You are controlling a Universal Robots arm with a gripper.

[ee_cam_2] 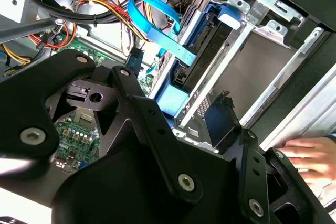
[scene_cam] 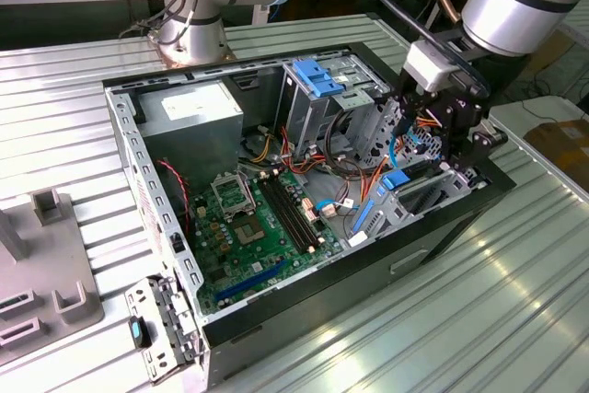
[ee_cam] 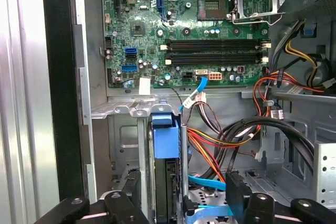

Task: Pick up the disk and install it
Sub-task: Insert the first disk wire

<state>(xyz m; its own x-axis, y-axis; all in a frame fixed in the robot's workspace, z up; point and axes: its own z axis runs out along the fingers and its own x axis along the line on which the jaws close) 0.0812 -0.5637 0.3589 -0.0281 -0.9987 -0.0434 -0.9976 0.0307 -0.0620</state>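
The disk (scene_cam: 410,189), dark with bright blue rails, stands on edge in the metal bay at the front corner of the open computer case (scene_cam: 147,181), on the exterior view's right. In the first wrist view the disk (ee_cam: 166,145) sits in the bay with its blue rail end up. In the second wrist view the disk (ee_cam_2: 202,51) lies between the bay's metal walls. My gripper (scene_cam: 444,149) hangs just above that bay. My gripper (ee_cam: 184,198) is open, its fingers (ee_cam: 239,192) spread wider than the disk and apart from it. My gripper (ee_cam_2: 178,90) straddles the disk's end.
A blue flat cable (ee_cam_2: 160,17) and coloured wire bundles (ee_cam: 220,140) run beside the bay. The motherboard (scene_cam: 258,227), grey power-supply box (scene_cam: 189,112) and drive cage with blue latch (scene_cam: 317,80) fill the case. A person's hand (ee_cam_2: 307,156) rests outside the case. A grey fixture (scene_cam: 46,269) stands on the exterior view's left.
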